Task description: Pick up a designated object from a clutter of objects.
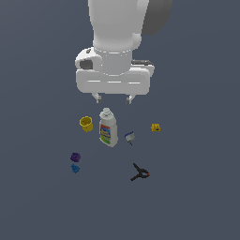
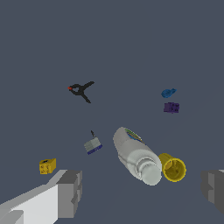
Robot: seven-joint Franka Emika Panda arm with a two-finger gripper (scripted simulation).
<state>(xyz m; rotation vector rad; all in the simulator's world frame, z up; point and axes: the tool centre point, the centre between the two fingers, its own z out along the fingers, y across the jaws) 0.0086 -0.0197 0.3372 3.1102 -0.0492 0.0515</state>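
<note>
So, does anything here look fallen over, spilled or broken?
No, nothing is tipped over. The white bottle stands upright, cap on, and the yellow cup beside it also stands upright, its mouth open upward. Nothing looks spilled or broken. The open gripper hangs above them.

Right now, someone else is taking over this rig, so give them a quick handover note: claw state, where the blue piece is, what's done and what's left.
Claw: open, empty, held high above the bottle.
Blue piece: on the floor at the exterior view's lower left, just in front of the purple block, close beside it; whether they touch is unclear.
Done: nothing grasped.
Left: move over the blue piece, descend, close on it without catching the purple block, lift.
</note>
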